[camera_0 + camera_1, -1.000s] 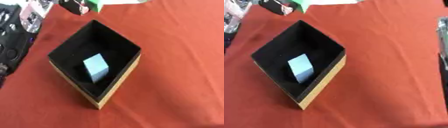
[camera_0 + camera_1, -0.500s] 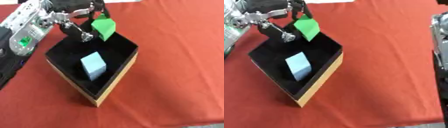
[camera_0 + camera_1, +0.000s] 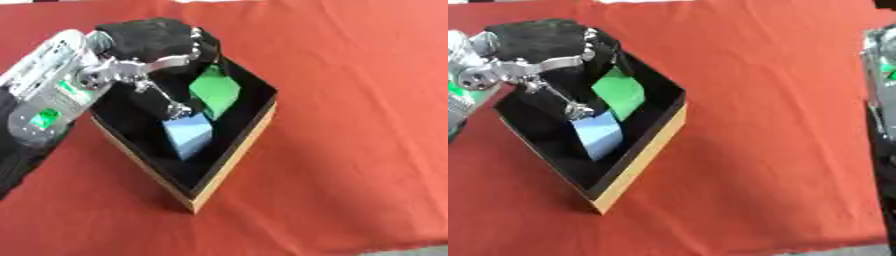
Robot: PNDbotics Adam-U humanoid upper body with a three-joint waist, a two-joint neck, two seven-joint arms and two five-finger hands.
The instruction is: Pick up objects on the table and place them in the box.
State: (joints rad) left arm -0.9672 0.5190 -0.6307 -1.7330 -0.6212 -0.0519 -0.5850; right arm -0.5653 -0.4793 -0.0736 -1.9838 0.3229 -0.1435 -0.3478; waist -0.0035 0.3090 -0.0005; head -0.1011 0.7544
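My left robot hand [image 3: 162, 47] pinches the green block [image 3: 213, 91] inside the box [image 3: 234, 150], directly above-beside the blue block [image 3: 187, 137]; release next.

Table [image 3: 350, 75]: covered edge to edge in a red-orange cloth, slightly creased, running askew across both views; a grey strip shows at the near right corner.

Directly on it: one box [image 3: 229, 162], square, open-topped, black inside, tan cardboard outer walls, standing left of centre and turned so one corner points toward the near edge.

Cloth to the right of the box and along the near edge: bare red surface in the left eye view.
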